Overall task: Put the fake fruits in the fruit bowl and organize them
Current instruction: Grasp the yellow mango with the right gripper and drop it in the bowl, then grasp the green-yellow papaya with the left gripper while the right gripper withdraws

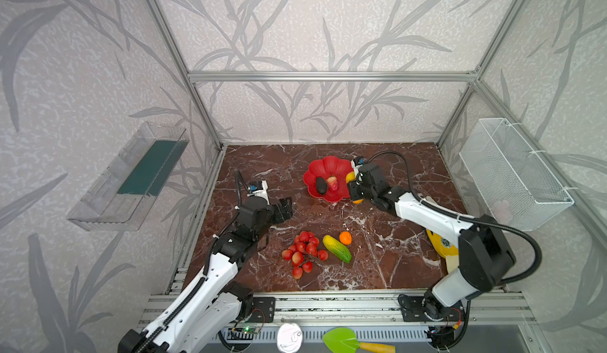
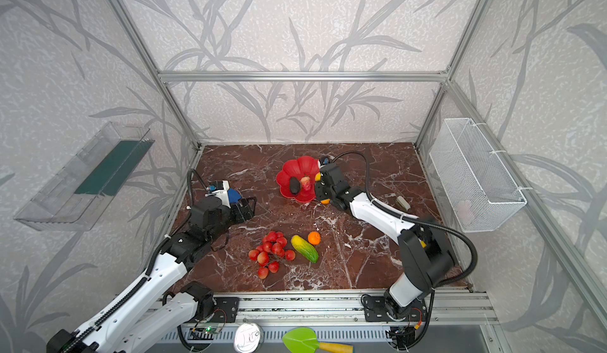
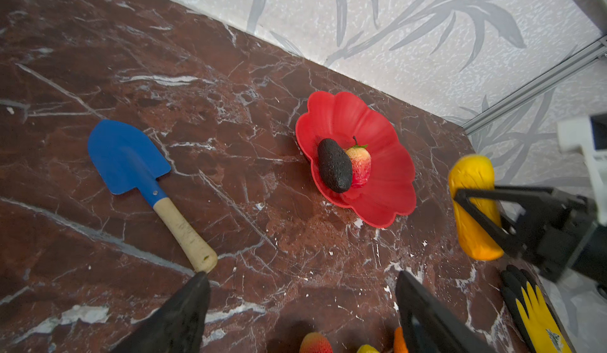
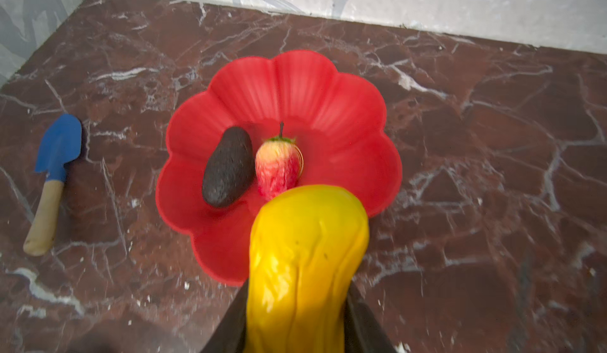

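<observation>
The red fruit bowl (image 1: 330,162) (image 2: 299,164) (image 3: 345,115) (image 4: 295,85) sits at the back middle. It holds a dark oval (image 1: 321,185) (image 4: 227,166) and a red-yellow strawberry-like piece (image 1: 332,183) (image 4: 278,167). My right gripper (image 1: 354,188) (image 4: 297,302) is shut on the yellow-orange gourd (image 4: 305,253) (image 3: 474,210), held just at the bowl's right rim. My left gripper (image 1: 284,208) (image 3: 302,275) hangs open and empty, left of the bowl. On the table in front lie the red berry cluster (image 1: 303,251) (image 2: 271,251), the yellow-green oblong (image 1: 336,249) and the small orange ball (image 1: 345,237).
A blue toy shovel (image 3: 131,157) (image 4: 56,151) lies left of the bowl, under my left arm. A yellow glove (image 1: 441,246) (image 3: 538,315) lies beneath my right arm. A white wire basket (image 1: 515,170) hangs on the right wall, a clear tray (image 1: 131,177) on the left.
</observation>
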Available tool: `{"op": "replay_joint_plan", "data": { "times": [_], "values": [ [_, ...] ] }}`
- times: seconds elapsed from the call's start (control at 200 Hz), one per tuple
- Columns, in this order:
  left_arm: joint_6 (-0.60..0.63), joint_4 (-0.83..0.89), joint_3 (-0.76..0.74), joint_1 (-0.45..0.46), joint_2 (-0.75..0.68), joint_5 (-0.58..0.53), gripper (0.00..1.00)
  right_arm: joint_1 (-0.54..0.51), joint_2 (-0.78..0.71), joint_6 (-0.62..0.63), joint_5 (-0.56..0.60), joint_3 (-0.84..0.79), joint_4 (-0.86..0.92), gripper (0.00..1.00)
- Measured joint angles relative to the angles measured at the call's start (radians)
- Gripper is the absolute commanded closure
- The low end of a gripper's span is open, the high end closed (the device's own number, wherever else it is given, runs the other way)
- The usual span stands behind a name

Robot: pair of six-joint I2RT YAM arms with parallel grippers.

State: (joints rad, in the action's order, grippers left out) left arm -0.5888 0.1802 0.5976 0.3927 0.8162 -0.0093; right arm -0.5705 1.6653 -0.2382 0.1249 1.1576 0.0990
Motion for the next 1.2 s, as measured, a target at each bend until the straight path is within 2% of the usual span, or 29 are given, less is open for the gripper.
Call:
{"op": "replay_joint_plan", "data": {
  "times": [0.19, 0.355, 0.4, 0.485, 0.56, 0.685, 0.85, 1.1, 1.2],
  "values": [
    [-0.019, 0.058, 0.000, 0.000, -0.021, 0.044, 0.16, 0.034, 0.291, 0.024, -0.029, 0.246, 0.003, 0.67],
    [-0.051, 0.105, 0.000, 0.000, -0.036, 0.092, 0.21, 0.047, 0.417, 0.027, -0.032, 0.320, 0.020, 0.64],
    [-0.063, 0.110, 0.001, 0.000, -0.041, 0.108, 0.23, 0.050, 0.434, 0.025, -0.033, 0.324, 0.021, 0.60],
    [-0.084, 0.129, 0.002, 0.002, -0.048, 0.122, 0.23, 0.054, 0.455, 0.016, -0.039, 0.333, 0.029, 0.43],
    [-0.099, 0.147, 0.002, 0.016, -0.048, 0.131, 0.23, 0.058, 0.458, 0.014, -0.048, 0.340, 0.035, 0.33],
    [-0.126, 0.159, 0.005, 0.096, -0.033, 0.115, 0.24, 0.060, 0.452, 0.013, -0.058, 0.349, 0.031, 0.25],
    [-0.167, 0.163, 0.037, 0.264, 0.046, 0.084, 0.24, 0.063, 0.326, 0.015, -0.075, 0.245, 0.019, 0.23],
    [-0.211, 0.163, 0.093, 0.433, 0.212, 0.055, 0.24, 0.063, -0.158, -0.003, -0.117, -0.136, -0.020, 0.12],
    [-0.216, 0.168, 0.154, 0.507, 0.299, 0.043, 0.23, 0.063, -0.293, -0.016, -0.119, -0.253, -0.019, 0.06]
  ]
}}
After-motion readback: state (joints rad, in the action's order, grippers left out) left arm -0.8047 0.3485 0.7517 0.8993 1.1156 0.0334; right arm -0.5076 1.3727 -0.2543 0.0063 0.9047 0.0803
